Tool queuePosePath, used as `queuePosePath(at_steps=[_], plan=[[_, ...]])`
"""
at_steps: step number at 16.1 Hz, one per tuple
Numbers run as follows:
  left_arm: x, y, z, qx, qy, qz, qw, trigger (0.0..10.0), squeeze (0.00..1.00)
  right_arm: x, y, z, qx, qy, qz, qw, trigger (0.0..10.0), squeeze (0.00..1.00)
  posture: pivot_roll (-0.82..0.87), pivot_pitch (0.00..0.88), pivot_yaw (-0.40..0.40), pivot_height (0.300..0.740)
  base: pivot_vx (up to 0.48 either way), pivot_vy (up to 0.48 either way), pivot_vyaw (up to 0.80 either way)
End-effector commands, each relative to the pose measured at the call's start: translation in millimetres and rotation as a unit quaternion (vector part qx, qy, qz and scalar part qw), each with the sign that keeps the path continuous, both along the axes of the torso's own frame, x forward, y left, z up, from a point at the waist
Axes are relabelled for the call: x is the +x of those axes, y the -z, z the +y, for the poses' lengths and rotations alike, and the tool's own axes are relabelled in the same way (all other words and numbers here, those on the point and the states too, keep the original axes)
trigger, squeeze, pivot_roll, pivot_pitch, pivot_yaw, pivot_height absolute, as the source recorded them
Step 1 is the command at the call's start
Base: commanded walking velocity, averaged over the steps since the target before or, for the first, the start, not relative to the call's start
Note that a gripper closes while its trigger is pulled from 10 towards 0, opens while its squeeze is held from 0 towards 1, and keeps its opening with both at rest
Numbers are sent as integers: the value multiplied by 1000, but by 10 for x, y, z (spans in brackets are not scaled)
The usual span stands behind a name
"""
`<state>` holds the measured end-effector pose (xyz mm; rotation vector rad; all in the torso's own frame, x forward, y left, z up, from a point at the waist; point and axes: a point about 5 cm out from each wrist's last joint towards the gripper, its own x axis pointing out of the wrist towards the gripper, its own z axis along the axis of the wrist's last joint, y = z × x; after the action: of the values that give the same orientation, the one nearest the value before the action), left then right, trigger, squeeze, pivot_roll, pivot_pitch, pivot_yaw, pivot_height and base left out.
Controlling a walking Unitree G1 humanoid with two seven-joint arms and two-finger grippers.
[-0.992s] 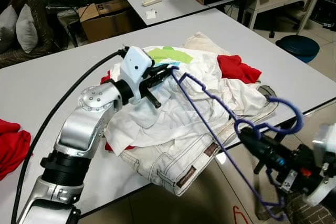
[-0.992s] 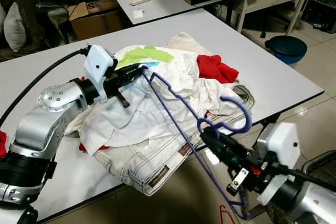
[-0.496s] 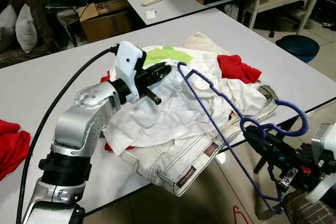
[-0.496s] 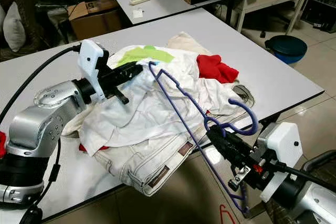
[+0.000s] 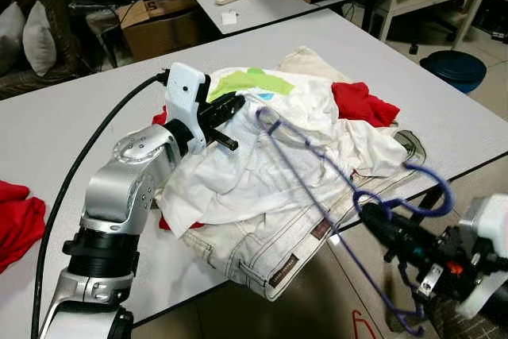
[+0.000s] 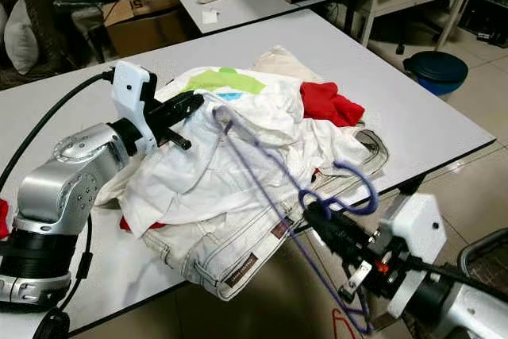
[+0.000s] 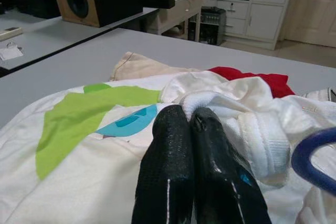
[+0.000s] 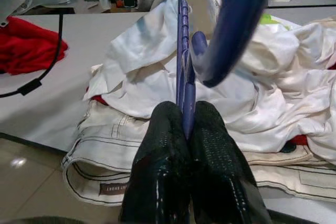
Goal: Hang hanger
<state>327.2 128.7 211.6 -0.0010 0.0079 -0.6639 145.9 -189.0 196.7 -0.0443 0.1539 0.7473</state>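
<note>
Grey table w/ clothes | R gripper jaws clamp hanger, hook up, pointing L | L gripper jaws closed on white shirt

No text can be read with any certainty. The jeans at the near edge of the table carry brown leather patches with printed lettering, and in the right wrist view one patch shows a line of letters, but it is too small and blurred to make out. The cardboard box on the floor beyond the table's far edge has dark print on its top flap, also illegible.
</note>
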Motion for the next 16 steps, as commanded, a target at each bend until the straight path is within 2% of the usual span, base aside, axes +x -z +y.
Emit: queuePosePath(at_steps=[1,4,8,9,11,12,16], plan=[[-16,-81,13,-9,7,-14,1000,0,0,-11,-18,20,-2,-11,-5,1000,10000,0,-66,42,133,740,0,0,0],[-111,-45,-3,-1,33,-14,999,0,0,57,25,-3,-15,-1,-1,1000,10000,0,-61,34,116,740,0,0,0],[-82,-31,94,2,-4,-19,1000,0,0,22,157,-44,-67,-13,49,996,10000,0,-68,31,105,740,0,0,0],[-26,-41,148,11,-35,-31,999,0,0,-32,167,-55,-74,-24,57,995,10000,0,-74,33,104,740,0,0,0],[44,-94,187,16,-70,-57,996,0,0,-79,83,-86,-58,-25,48,997,10000,0,-91,41,109,740,0,0,0],[65,-151,158,11,-71,-74,995,0,0,-121,-27,-121,-31,-24,29,999,10000,0,-97,48,114,740,0,0,0],[65,-210,36,21,-46,-112,992,0,0,-235,-146,-229,21,-1,17,1000,10000,0,-117,58,130,740,0,0,0]])
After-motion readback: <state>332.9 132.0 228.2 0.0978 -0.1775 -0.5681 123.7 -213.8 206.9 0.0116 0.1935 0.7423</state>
